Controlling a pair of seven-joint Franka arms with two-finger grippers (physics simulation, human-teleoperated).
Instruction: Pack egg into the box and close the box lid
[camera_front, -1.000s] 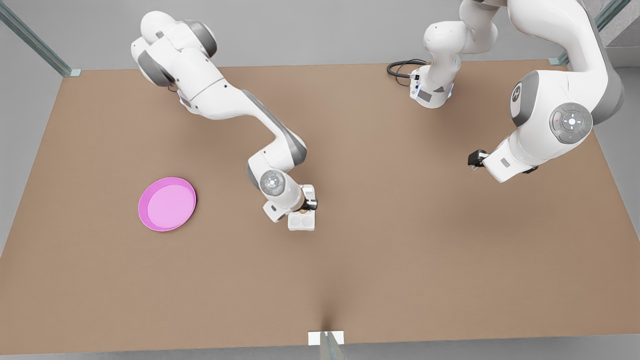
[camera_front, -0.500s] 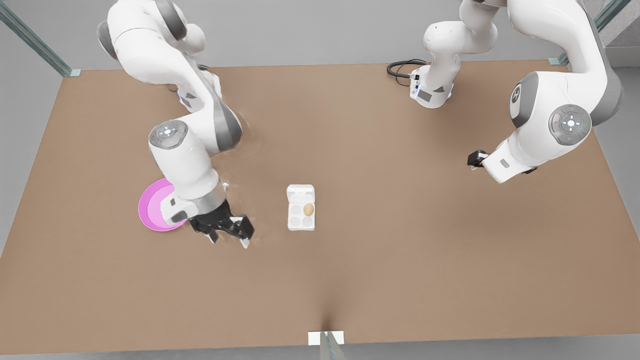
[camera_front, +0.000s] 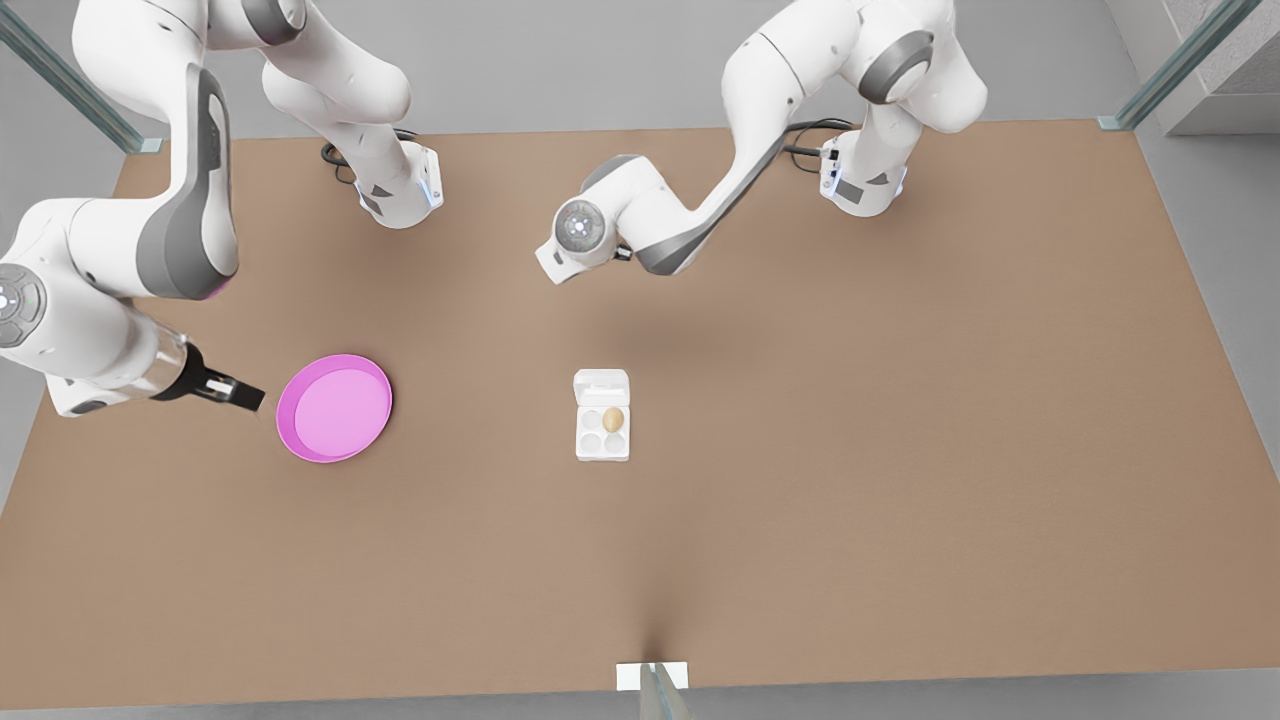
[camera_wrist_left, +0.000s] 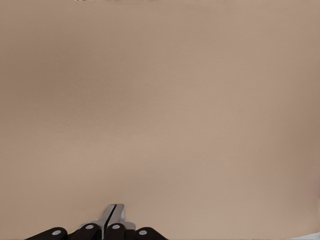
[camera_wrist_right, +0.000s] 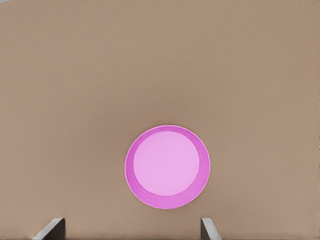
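**One egg in the box, lid open**

One egg sits in the box, near the middle of the front view. It fills the upper right of the four cups, and the other three cups are bare. The one lid stands open, tilted up from the table, hinged to the box's upper edge.

Two arms reach in from the top of the front view, and neither touches the box. The right gripper hangs at the front view's left, just beside the left rim of the single pink plate. In the right wrist view its two fingers stand wide apart with nothing between them, and the plate lies ahead of them.

The left arm bends over the upper middle of the front view, well apart from the box. In the left wrist view the left gripper hangs over bare table, its two fingers pressed together and holding nothing.
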